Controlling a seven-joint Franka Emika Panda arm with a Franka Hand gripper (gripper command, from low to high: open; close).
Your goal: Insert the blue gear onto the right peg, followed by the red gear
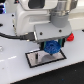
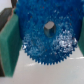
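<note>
Above the grey rectangular plate with black border (image 1: 46,58), the gripper (image 1: 51,46) holds the flat bright blue toothed plastic gear (image 2: 48,38) clamped between its green pads (image 2: 9,42), a dark peg (image 2: 49,27) showing through its hole, while the small red gear (image 1: 71,36) waits aside

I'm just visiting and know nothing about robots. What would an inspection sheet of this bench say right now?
Surface: white table, with a grey plate bordered in black lying on it.
Job's things: blue gear held between green pads, a peg showing at its centre hole; red gear on the table at the exterior view's right.
Clutter: nothing seen.
Grippers: gripper shut on the blue gear, over the plate.
Cables: black cable running to the arm.
Surroundings: blurred; cannot tell.
</note>
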